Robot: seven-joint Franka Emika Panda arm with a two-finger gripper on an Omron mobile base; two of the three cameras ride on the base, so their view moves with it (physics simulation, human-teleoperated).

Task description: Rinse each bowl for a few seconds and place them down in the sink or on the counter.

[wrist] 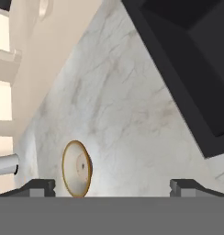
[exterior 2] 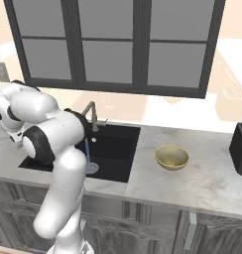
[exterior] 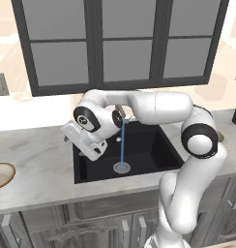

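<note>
Shallow tan-rimmed bowl (wrist: 77, 168) lying flat on the marbled surface (wrist: 127, 105), well left of the black sink (exterior: 139, 155); probably light, rigid, glazed and slick once wet — best pinched across the thin rim, one finger inside, one outside. Deeper olive bowl (exterior 2: 171, 157) sitting upright on the surface right of the sink, likely the same handling. Water stream (exterior: 122, 145) running from the faucet (exterior 2: 90, 113) into the drain. Jaws (wrist: 113, 186) spread wide, empty, touching nothing — pointed toward the shallow bowl.
</note>
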